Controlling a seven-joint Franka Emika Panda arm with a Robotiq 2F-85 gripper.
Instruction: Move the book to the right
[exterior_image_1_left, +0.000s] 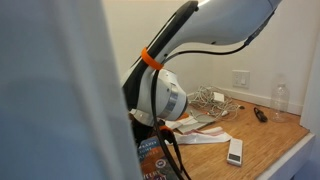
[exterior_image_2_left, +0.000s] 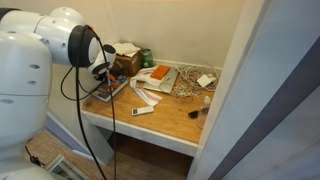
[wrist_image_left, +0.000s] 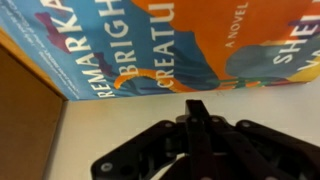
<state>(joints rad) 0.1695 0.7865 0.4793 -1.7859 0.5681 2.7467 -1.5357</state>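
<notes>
The book (wrist_image_left: 170, 40) fills the top of the wrist view, with a blue and orange cover and white lettering. It lies flat at the table's end in both exterior views (exterior_image_2_left: 110, 90) (exterior_image_1_left: 150, 158). My gripper (wrist_image_left: 197, 106) is shut with its fingers pressed together and nothing between them. Its tip is just short of the book's near edge, over a pale surface. In an exterior view the gripper (exterior_image_2_left: 104, 78) hangs low over the book, partly hidden by the arm.
A white remote (exterior_image_2_left: 143, 110) (exterior_image_1_left: 235, 150) lies on the wooden table (exterior_image_2_left: 175, 125). A small orange flat item (exterior_image_2_left: 158, 73), a brown cardboard box (exterior_image_2_left: 125, 62) and a tangle of cables (exterior_image_1_left: 205, 100) sit toward the back wall. A brown surface (wrist_image_left: 28, 115) borders the book.
</notes>
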